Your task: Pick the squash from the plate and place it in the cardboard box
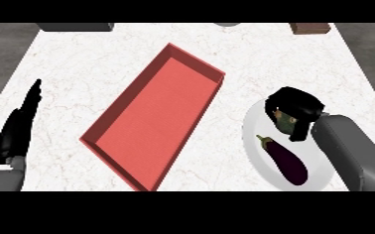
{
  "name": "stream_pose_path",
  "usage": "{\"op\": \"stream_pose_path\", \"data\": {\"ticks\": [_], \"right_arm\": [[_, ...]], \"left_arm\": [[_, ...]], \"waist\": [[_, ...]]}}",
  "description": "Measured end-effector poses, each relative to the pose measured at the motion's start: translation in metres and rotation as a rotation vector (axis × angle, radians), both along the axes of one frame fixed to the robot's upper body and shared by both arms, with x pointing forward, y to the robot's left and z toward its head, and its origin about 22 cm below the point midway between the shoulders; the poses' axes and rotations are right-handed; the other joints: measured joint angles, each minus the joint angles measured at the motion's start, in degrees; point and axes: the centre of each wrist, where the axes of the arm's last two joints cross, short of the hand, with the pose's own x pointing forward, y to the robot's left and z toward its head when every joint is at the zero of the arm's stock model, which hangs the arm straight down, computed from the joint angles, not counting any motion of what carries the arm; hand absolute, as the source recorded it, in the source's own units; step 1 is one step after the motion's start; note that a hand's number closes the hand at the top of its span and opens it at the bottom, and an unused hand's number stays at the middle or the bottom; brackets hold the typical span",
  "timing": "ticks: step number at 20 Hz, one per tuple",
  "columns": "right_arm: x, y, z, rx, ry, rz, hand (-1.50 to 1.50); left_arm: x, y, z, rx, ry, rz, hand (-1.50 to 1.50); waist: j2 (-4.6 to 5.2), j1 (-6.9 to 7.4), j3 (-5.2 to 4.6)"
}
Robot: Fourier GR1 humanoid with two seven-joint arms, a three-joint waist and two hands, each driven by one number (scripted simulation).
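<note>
1. The desk (pixel 88 69) is a white marbled top that fills most of the head view.
2. A shallow red box (pixel 150 121) with low walls lies on the desk left of centre, turned on the diagonal, its far corner toward the top of the view and its near corner toward the bottom. Nothing lies inside it.
3. A white plate (pixel 258 153) sits on the desk at the right, just beside the box's right wall but apart from it.
4. The right robot hand (pixel 295 110) is over the far part of the plate, its black fingers curled down round the squash (pixel 284 124); only a small mottled green patch of the squash shows beneath the fingers. Whether the squash touches the plate or is lifted off it cannot be told.
5. The left robot hand (pixel 21 124) rests at the left edge of the view, fingers straight and pointing up, holding nothing, well apart from the box.
6. A dark purple eggplant (pixel 287 161) lies on the near part of the plate, its stem end pointing toward the squash.
7. At the desk's far edge are a dark grey block (pixel 75 27) at the left and a brown block (pixel 309 28) at the right, both cut off by the view.
</note>
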Motion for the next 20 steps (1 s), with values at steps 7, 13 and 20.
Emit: {"op": "stream_pose_path", "data": {"ticks": [7,13,20], "right_arm": [[-0.009,0.011,0.006,0.038,-0.118,-0.392,1.50],[-0.012,0.033,0.060,0.167,-0.317,-0.485,1.50],[-0.045,0.080,0.119,0.332,-0.439,-0.385,1.50]], "left_arm": [[-0.007,0.008,0.002,0.002,0.010,0.028,0.00],[-0.012,0.014,0.003,0.009,0.005,0.030,0.00],[-0.003,0.010,0.007,0.006,-0.008,0.016,0.00]], "waist": [[-0.57,-1.49,0.02],[-0.33,-1.45,0.37],[0.08,-0.71,0.49]]}}
